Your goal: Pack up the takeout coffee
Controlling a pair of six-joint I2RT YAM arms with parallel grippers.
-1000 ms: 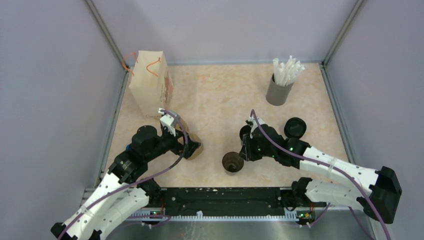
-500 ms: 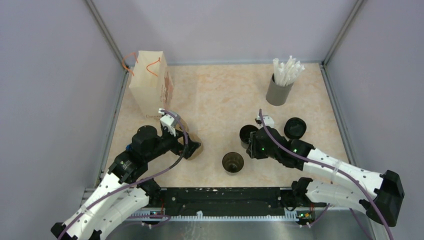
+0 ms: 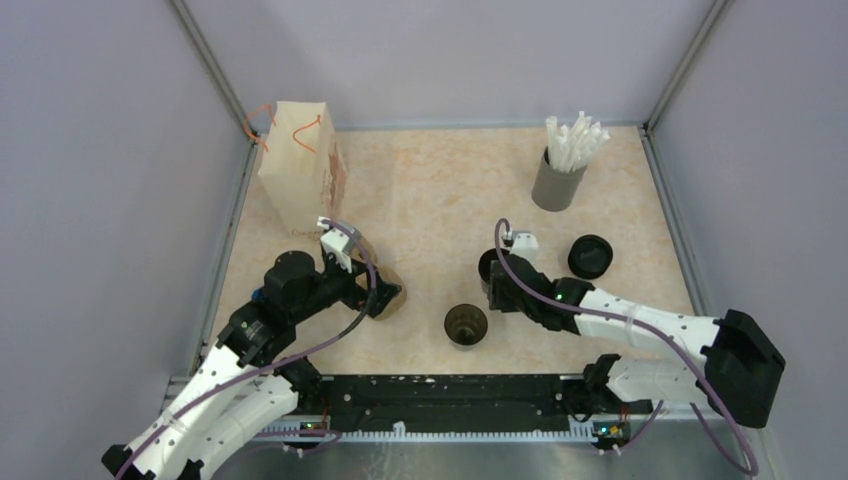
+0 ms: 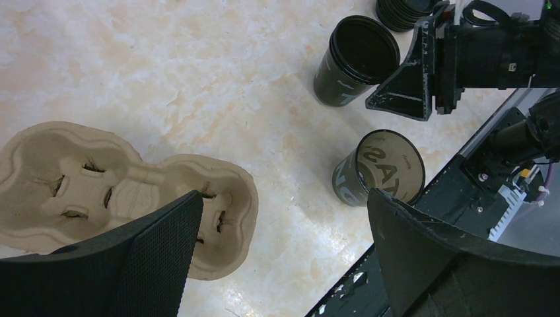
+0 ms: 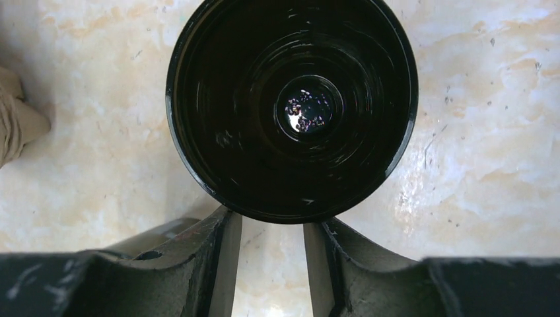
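A pulp cup carrier [image 4: 99, 172] lies on the table, partly under my left gripper [image 4: 280, 198], which is open and empty well above it. In the top view this gripper [image 3: 378, 297] covers most of the carrier [image 3: 392, 303]. A cup with a brown inside [image 3: 466, 325] stands alone near the front edge. A black cup [image 5: 290, 105] stands upright behind it. My right gripper [image 5: 272, 221] sits against the black cup's near side. Its jaws are only a little apart with bare table between them, and the cup's rim hides the tips. A paper bag [image 3: 300, 165] stands at the back left.
A stack of black lids [image 3: 590, 255] lies right of the black cup. A grey holder of white straws [image 3: 558, 180] stands at the back right. Grey walls close the table on three sides. A black rail [image 3: 450, 390] runs along the front edge.
My right gripper has shifted a little and come down by the black cup, now close against its near side. The left arm and the carrier have not moved.
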